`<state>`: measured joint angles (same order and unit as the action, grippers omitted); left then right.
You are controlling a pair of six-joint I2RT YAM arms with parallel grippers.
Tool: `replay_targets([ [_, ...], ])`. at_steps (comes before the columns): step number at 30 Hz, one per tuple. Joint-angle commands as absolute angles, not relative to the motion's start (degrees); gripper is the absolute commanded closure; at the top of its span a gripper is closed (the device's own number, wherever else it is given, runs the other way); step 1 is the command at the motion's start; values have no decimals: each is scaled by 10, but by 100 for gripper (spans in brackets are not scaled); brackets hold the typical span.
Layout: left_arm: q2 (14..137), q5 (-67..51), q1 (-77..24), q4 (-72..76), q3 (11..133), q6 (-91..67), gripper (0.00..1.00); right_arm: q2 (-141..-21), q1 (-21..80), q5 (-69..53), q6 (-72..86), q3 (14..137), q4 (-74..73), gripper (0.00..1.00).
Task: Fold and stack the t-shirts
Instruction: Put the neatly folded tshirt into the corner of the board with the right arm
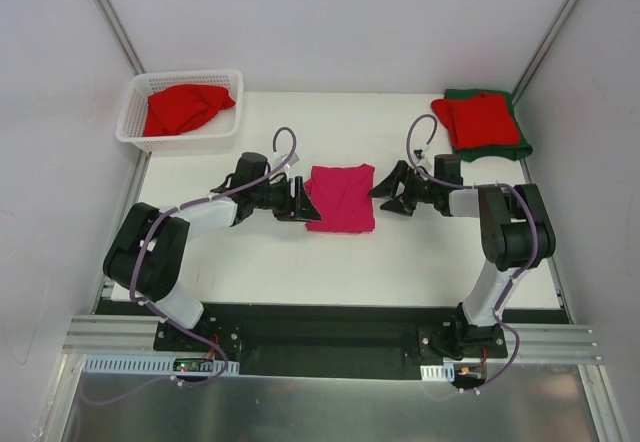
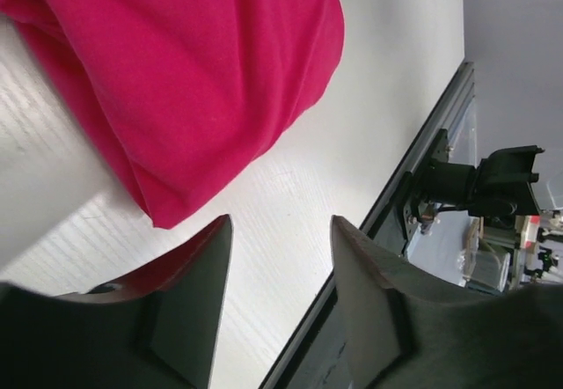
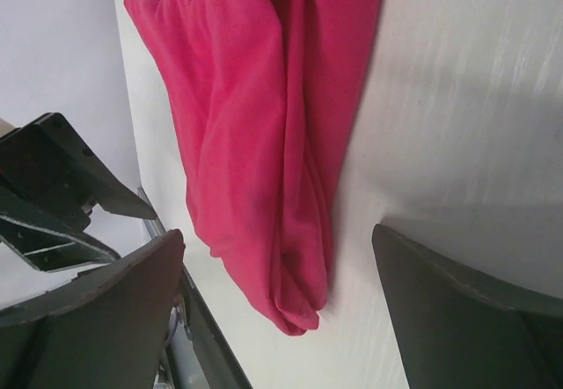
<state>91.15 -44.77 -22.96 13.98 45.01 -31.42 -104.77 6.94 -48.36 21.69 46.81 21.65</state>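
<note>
- Grippers on both sides are empty: the left gripper (image 1: 300, 198) is held with its jaws partly apart over bare table (image 1: 420, 262), and the right gripper (image 1: 383, 190) is spread wide, with nothing clamped by either.
- It is judged that the fold could be undone if only the top layer of the pink shirt (image 1: 340, 198) is pinched, since loose, bunched layers are seen along its right edge.
- A lopsided lift is also likely if one side is closed earlier or on less cloth; the shirt would then sag or be dragged across the table.
- The stack at the far right, a red shirt (image 1: 480, 120) on a green shirt (image 1: 520, 147), could be pushed askew by a careless drop.
- The pink shirt lies folded mid-table, between the two grippers, each edge just beside the nearer fingertips but not inside either gap.
- Another red shirt (image 1: 185, 107) is left in the basket (image 1: 135, 122) at the far left.
</note>
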Motion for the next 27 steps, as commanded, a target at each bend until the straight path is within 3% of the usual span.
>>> replay_targets([
  [1,918,-397,-221,100,498,-281,56,-1061,69,-497,236,480,269,8],
  [3,918,-379,-220,88,509,-272,64,-1062,69,-498,237,483,269,8],
  [4,918,-367,-219,81,518,-268,77,-1064,69,-501,240,483,270,8],
  [7,924,-322,-214,41,542,-254,100,-1074,69,-502,246,483,279,8],
  [18,969,-154,-210,-97,610,-205,100,-1095,69,-502,252,480,296,7],
  [27,1024,-126,-211,-110,642,-203,100,-1101,71,-504,252,483,296,7],
])
